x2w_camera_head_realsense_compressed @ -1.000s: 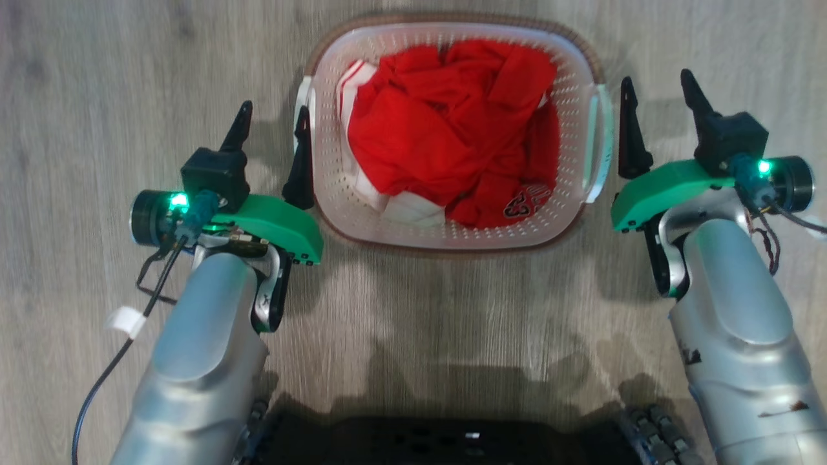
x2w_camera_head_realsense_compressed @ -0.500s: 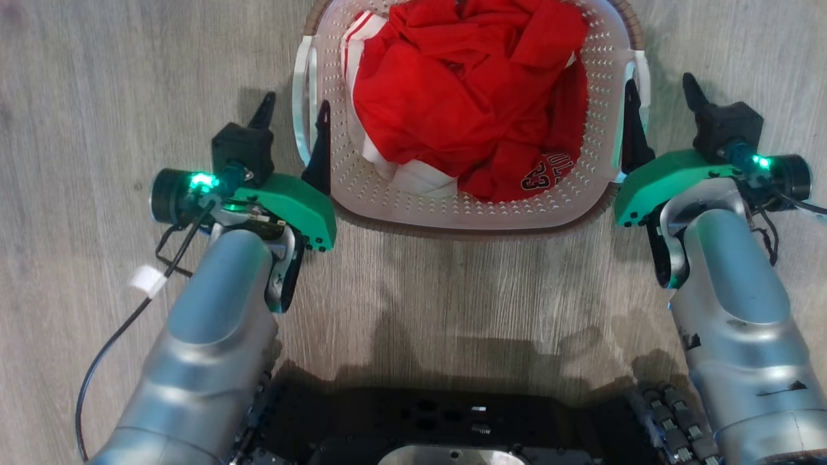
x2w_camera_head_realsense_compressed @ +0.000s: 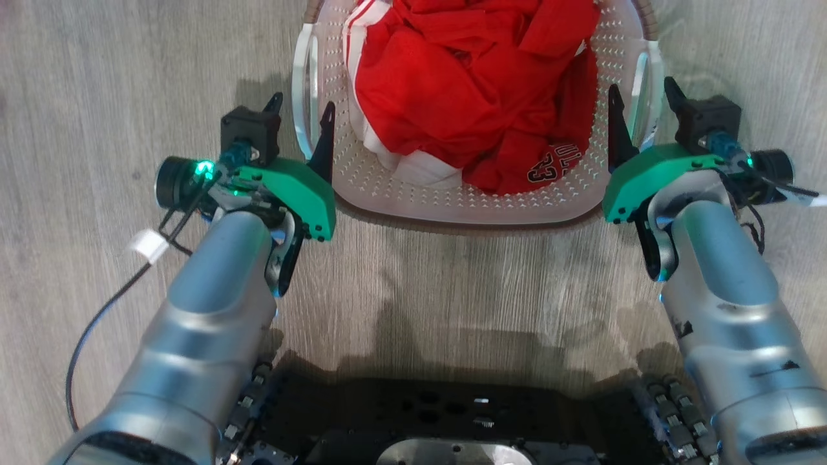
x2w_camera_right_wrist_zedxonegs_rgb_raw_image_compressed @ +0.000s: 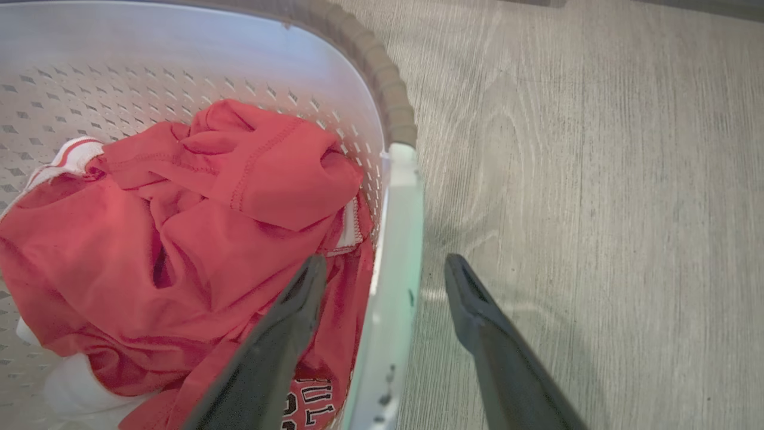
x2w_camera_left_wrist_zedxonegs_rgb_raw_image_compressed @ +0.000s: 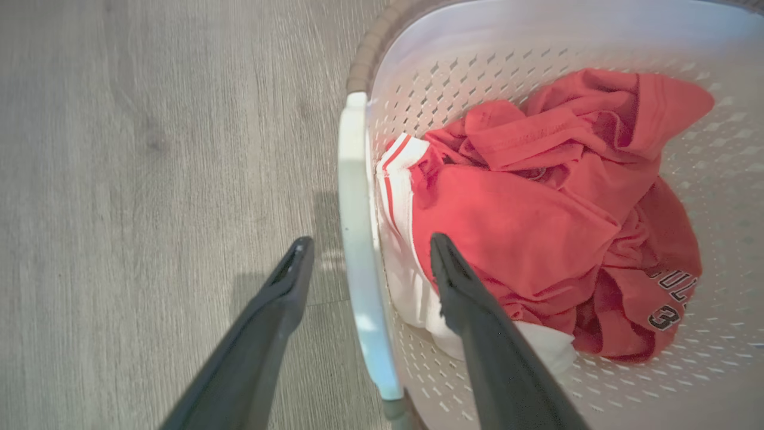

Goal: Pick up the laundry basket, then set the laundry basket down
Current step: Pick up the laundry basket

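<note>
White perforated plastic laundry basket (x2w_camera_head_realsense_compressed: 465,206), upright, handles (x2w_camera_head_realsense_compressed: 299,77) pointing left and right.
Astride them, left gripper (x2w_camera_head_realsense_compressed: 303,100) and right gripper (x2w_camera_head_realsense_compressed: 639,84) gape, gripping nothing.

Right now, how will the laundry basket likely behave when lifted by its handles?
Probably light: the laundry basket is perforated plastic holding crumpled red clothing. Its slim left handle may flex. With the left gripper and right gripper on opposite sides, it should lift level.

The laundry basket (x2w_camera_head_realsense_compressed: 465,208) is set on the floor (x2w_camera_head_realsense_compressed: 97,77) ahead, clothes (x2w_camera_head_realsense_compressed: 465,84) heaped inside. Its left handle (x2w_camera_head_realsense_compressed: 302,77) is straddled by the left gripper (x2w_camera_head_realsense_compressed: 303,102), its right handle (x2w_camera_head_realsense_compressed: 648,71) by the right gripper (x2w_camera_head_realsense_compressed: 639,87) — one finger inside, one outside.
</note>
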Controlling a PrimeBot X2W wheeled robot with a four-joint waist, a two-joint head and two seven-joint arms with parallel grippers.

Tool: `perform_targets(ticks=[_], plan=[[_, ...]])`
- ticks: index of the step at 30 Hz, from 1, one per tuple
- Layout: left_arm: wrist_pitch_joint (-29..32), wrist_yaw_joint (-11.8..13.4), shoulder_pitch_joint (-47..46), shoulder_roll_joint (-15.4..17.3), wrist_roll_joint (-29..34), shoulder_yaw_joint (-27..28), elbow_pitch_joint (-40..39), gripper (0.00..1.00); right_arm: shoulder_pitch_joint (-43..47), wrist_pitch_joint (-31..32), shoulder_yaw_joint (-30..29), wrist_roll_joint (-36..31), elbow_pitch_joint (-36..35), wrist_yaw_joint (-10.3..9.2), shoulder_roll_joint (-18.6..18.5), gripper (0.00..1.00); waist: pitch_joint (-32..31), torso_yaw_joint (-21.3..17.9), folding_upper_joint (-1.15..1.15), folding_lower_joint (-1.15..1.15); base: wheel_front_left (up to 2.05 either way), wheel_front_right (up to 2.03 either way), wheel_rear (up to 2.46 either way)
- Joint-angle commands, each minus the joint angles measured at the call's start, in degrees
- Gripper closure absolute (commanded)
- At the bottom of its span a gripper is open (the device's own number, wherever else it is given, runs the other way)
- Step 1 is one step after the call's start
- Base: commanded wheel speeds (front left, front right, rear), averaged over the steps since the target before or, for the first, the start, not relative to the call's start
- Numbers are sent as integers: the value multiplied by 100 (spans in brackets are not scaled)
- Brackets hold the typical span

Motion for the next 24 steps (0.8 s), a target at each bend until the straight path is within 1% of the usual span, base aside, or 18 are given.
perform_targets(ticks=[1, 10, 17, 18, 19, 20, 21, 22, 23, 24], plan=[[-30, -26, 61, 125, -72, 64, 54, 0, 155, -70, 164, 27, -5, 16, 73, 0, 46, 9, 0, 0, 0, 0, 0], [-30, -129, -393, 125, -419, -198, 548, 0, -152, -70, 256, -41, 280, 16, 73, 0, 213, 44, 0, 0, 0, 0, 0], [-30, -145, -645, 125, -703, -463, 781, 1, -280, -70, 282, -79, 438, 16, 73, 0, 260, 51, 0, 0, 0, 0, 0], [-30, -146, -669, 125, -748, -517, 809, 20, -292, -70, 284, -81, 456, 16, 73, 0, 262, 55, 0, 0, 0, 0, 0], [-30, -145, -693, 125, -792, -572, 838, 51, -303, -70, 284, -82, 474, 16, 73, 0, 262, 58, 0, 0, 0, 0, 0], [-30, -148, -715, 125, -834, -634, 872, 58, -312, -70, 286, -80, 491, 16, 73, 13, 260, 61, 0, 0, 0, 0, 0], [-30, -147, -737, 125, -878, -693, 901, 66, -322, -70, 289, -75, 513, 16, 73, 31, 255, 63, 0, 0, 0, 0, 0], [-30, -140, -754, 125, -921, -749, 920, 85, -330, -70, 293, -72, 536, 16, 73, 52, 247, 67, 0, 0, 0, 0, 0], [-30, -131, -762, 125, -965, -805, 935, 100, -338, -70, 298, -69, 562, 16, 73, 57, 235, 71, 0, 0, 0, 0, 0], [-30, -122, -766, 125, -1006, -862, 947, 100, -346, -70, 304, -60, 591, 16, 73, 64, 222, 75, 0, 0, 0, 0, 0]])
